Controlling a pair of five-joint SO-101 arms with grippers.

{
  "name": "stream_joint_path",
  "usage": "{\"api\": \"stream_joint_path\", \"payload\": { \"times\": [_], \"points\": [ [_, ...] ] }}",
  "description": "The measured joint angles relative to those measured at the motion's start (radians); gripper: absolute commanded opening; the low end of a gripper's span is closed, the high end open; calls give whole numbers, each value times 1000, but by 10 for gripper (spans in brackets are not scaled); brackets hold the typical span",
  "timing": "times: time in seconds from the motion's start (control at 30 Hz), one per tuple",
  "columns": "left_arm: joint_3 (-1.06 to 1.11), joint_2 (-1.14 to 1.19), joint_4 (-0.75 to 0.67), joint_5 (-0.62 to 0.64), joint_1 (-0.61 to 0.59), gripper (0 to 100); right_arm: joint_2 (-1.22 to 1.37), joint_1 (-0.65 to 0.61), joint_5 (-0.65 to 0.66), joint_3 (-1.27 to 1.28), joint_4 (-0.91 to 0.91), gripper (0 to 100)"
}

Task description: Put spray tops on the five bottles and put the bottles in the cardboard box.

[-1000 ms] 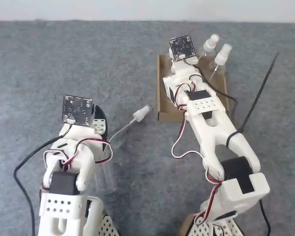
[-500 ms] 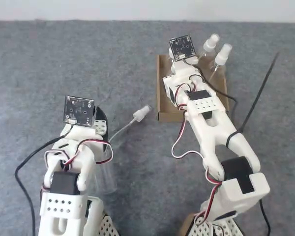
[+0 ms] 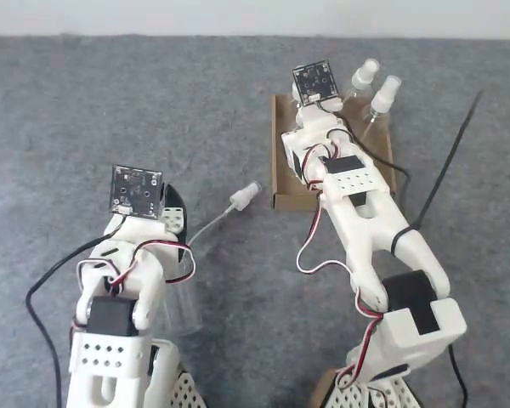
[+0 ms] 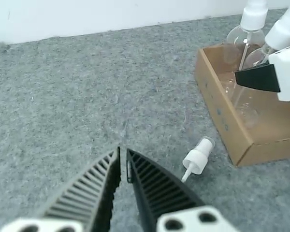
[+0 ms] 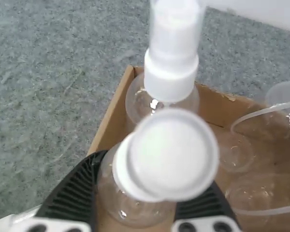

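Observation:
My right gripper (image 5: 150, 193) is shut on a clear bottle with a white spray top (image 5: 166, 154) and holds it upright inside the cardboard box (image 3: 280, 161). Behind it in the box stands another topped bottle (image 5: 171, 63), and two topped bottles (image 3: 376, 85) show at the box's far side. A loose spray top (image 3: 245, 195) with its thin tube lies on the carpet between the arms, also seen as the spray top (image 4: 198, 157) ahead of my left gripper (image 4: 123, 153). That gripper is shut and holds nothing. A clear bottle without a top (image 3: 184, 297) sits beside the left arm.
Grey carpet covers the table. More clear bottles (image 5: 261, 159) fill the box beside the held one. The box's near wall (image 4: 227, 130) stands just past the loose spray top. A black cable (image 3: 446, 170) runs along the right of the box.

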Motion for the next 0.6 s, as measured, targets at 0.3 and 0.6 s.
{"api": "stream_joint_path", "payload": {
  "times": [0.3,0.6],
  "points": [
    [0,0,0,0,2,12,0,0,0,0,0,139],
    [0,0,0,0,2,12,0,0,0,0,-2,184]
  ]
}}
